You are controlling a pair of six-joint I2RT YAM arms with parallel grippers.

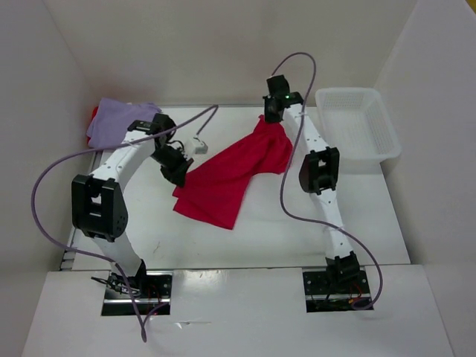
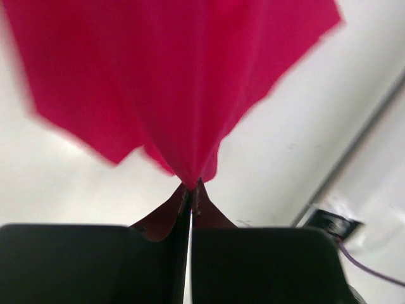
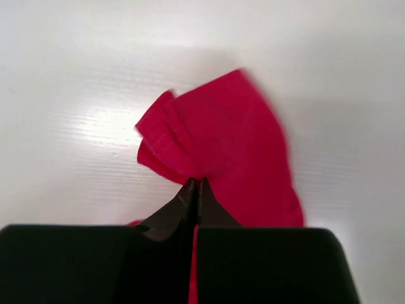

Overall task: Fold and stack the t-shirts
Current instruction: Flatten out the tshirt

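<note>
A crimson t-shirt (image 1: 230, 175) hangs stretched between both arms above the table's middle. My left gripper (image 1: 182, 177) is shut on its left edge; in the left wrist view the cloth (image 2: 177, 82) fans out from the pinched jaws (image 2: 192, 185). My right gripper (image 1: 269, 115) is shut on the shirt's far right corner, and in the right wrist view a bunched fold (image 3: 221, 139) sits at the closed tips (image 3: 195, 183). A lavender t-shirt (image 1: 119, 119) lies folded at the far left, with a sliver of bright red t-shirt (image 1: 94, 114) under it.
A white plastic bin (image 1: 355, 130) stands at the far right. White walls enclose the table on three sides. A purple cable (image 1: 52, 186) loops off the left arm, and another purple cable (image 1: 286, 201) hangs by the right arm.
</note>
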